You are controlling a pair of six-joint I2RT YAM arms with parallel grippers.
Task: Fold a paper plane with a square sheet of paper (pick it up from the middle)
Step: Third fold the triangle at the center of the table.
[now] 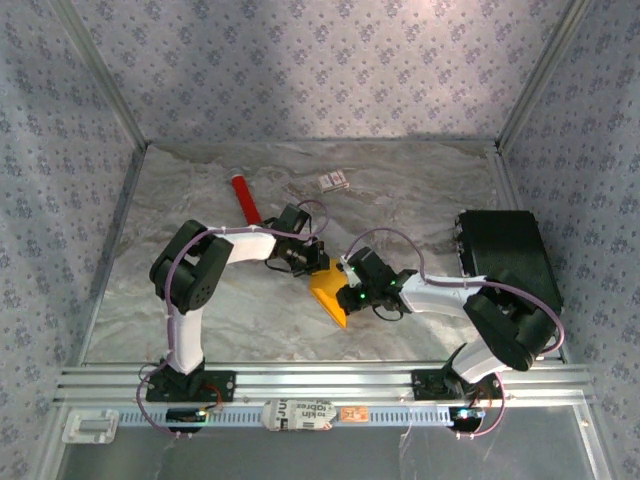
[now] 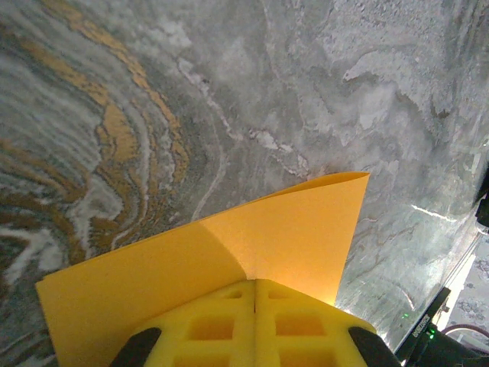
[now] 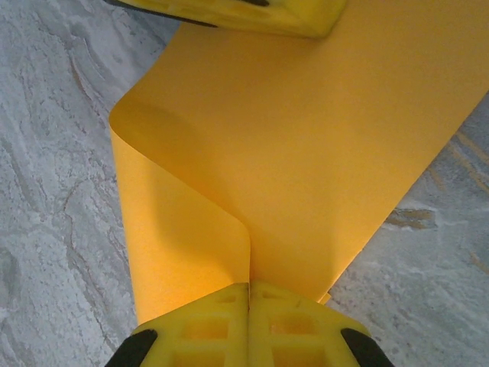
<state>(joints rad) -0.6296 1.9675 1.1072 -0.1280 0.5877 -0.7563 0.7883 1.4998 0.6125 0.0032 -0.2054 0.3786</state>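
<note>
Left gripper [image 2: 254,284]: clamped tight on one edge of the paper.
Sheet [image 1: 331,296]: mid-table [image 1: 420,200], strung between both grippers, bowed into a loose curl (no crease pressed in).
Right gripper [image 3: 249,287]: clenched on the opposite edge.
Risk: tearing if pulled apart; skewed fold if edges land misaligned; slipping out of so shallow a pinch.

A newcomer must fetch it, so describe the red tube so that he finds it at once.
Look at the far left part of the marbled table, just beyond the left arm. There lies the red tube. It alone is round and red: the card to its right is small and white, the paper nearer the arms is orange-yellow.
</note>
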